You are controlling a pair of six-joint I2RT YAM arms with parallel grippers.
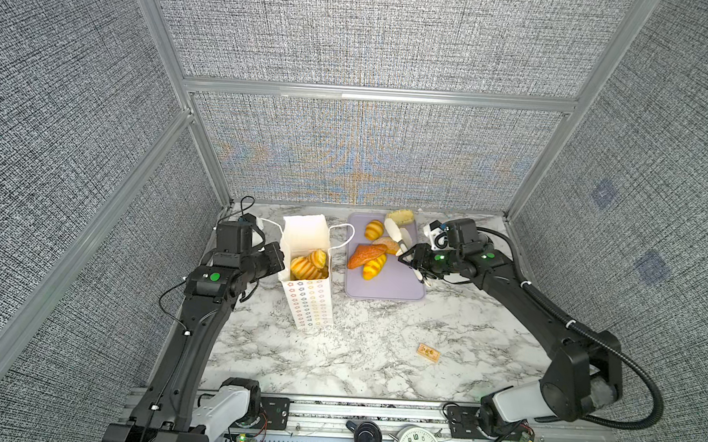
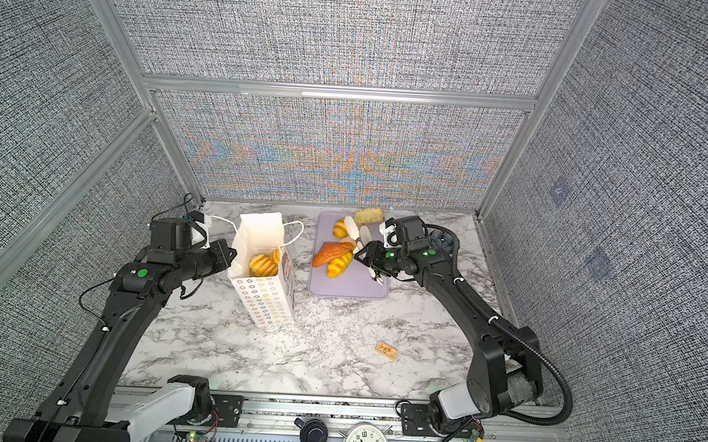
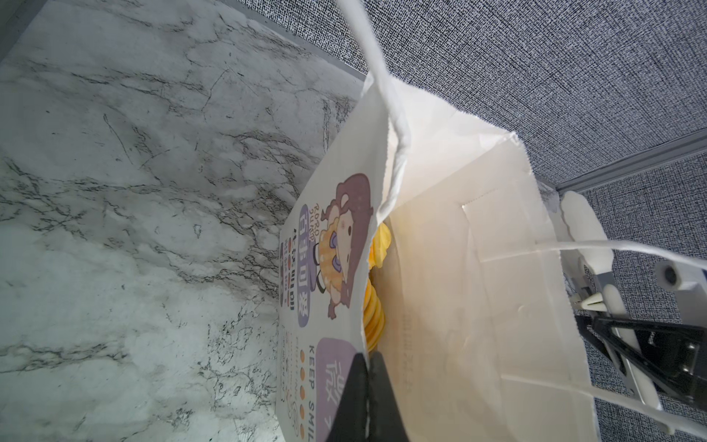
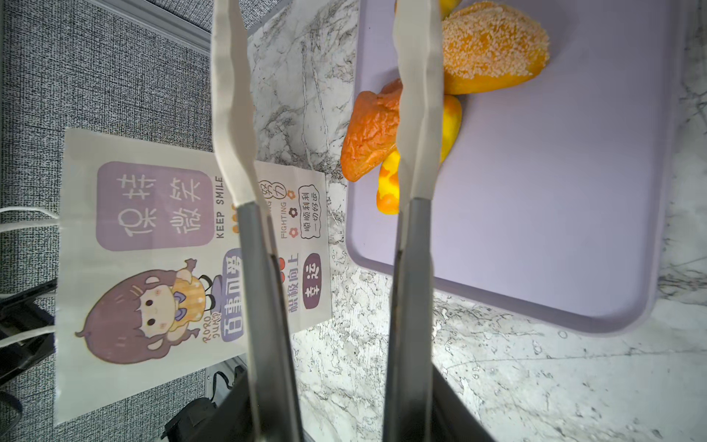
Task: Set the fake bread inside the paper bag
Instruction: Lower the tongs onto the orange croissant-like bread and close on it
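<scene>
Fake bread [image 1: 365, 256] bound for the sack: my right gripper [image 4: 321, 23] hangs over the lavender tray [image 1: 386, 290], its long white fingers [image 4: 229, 114] parted with nothing between them. My left gripper [image 3: 368, 363] is clamped tight on the side wall of the paper bag [image 1: 308, 307], which stands upright with its mouth open. Outward from the right jaws, the seeded bun [image 4: 493, 49] lies just beside the fingers, whether touching I cannot tell. Next, toward the bag, come the brown loaf [image 4: 371, 130] and the yellow ridged loaf [image 1: 374, 266], touching each other. Their long axes slant across the tray and, by my reckoning, run close enough to my fingers' own line for a pinch across the narrow width. A small striped bun [image 1: 373, 230] and a pale crumbly bun [image 1: 400, 217] sit at the tray's far end. Two ridged loaves [image 1: 306, 265] already lie inside the bag. My right arm is plainly the nearer to the tray. The bag's printed face reads "KEEP SMILE", "FIGHTING" and "RORO JUMP" among Chinese characters and a cartoon girl; writing on the tan packet [image 1: 428, 352] on the marble table [image 1: 357, 355] is too small to read
</scene>
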